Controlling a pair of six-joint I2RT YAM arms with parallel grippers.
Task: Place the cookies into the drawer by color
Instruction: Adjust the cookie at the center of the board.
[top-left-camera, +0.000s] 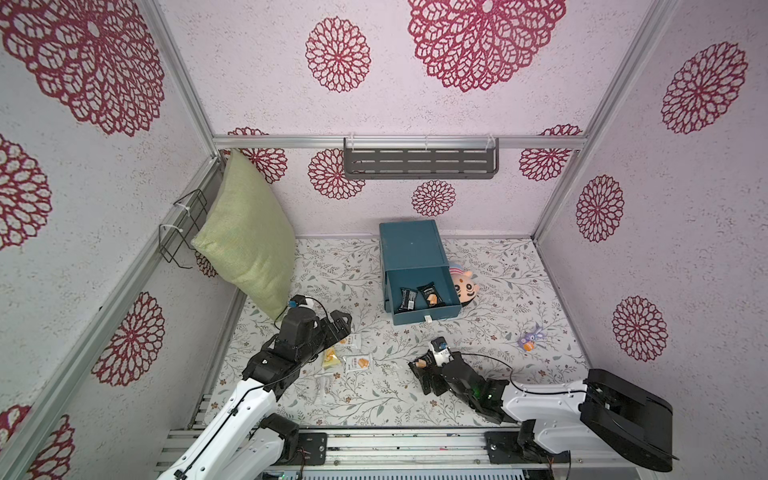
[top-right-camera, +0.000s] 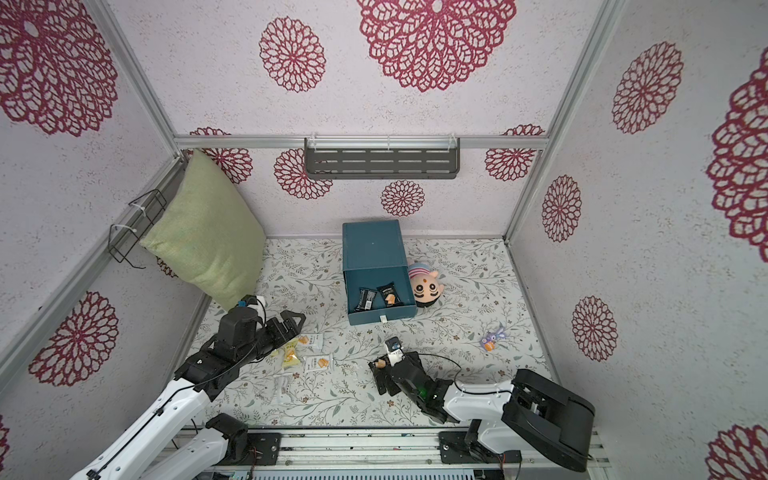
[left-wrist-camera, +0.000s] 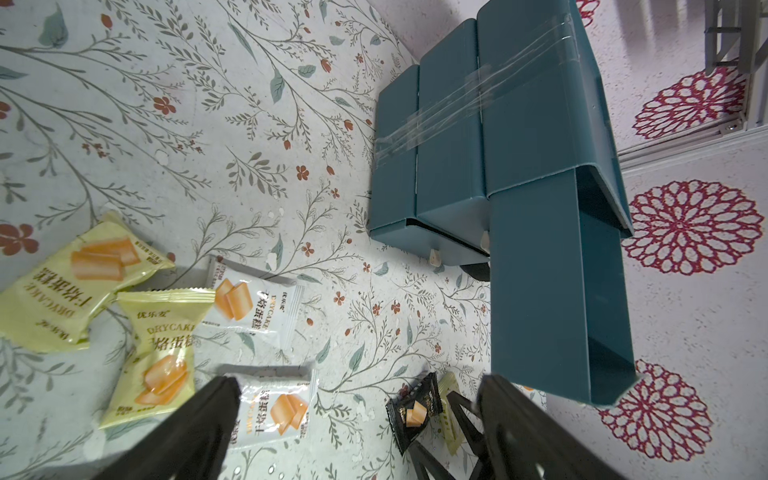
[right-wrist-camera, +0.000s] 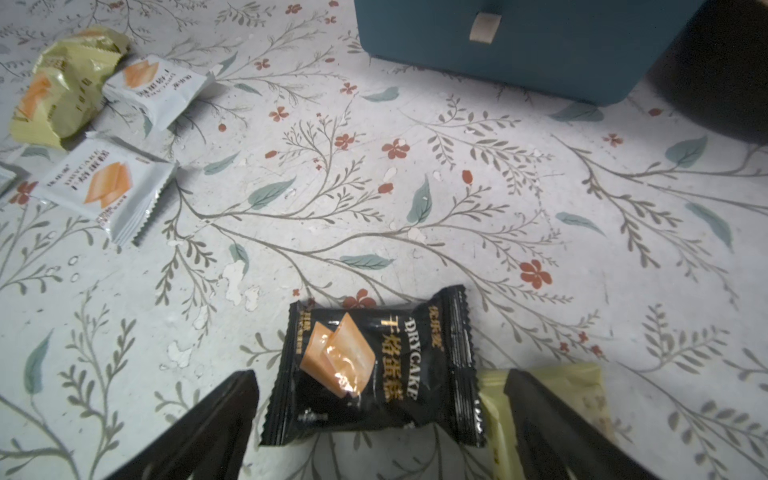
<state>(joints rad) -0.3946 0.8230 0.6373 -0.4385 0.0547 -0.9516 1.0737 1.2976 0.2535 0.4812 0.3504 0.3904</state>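
Both left gripper (left-wrist-camera: 357, 380) and right gripper (right-wrist-camera: 378, 382) gaped open. I reckoned the right must pinch the black packet (right-wrist-camera: 365, 357) centrally, sparing the yellow packet (right-wrist-camera: 586, 378).

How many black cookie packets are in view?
3: two black packets inside the pulled-out dark teal drawer, one on the floral table at the open right gripper. Others may be hidden.

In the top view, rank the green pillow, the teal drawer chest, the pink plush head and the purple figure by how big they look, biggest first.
1. green pillow, though it leans up toward the camera
2. teal drawer chest, top drawer pulled out
3. pink plush head
4. purple figure
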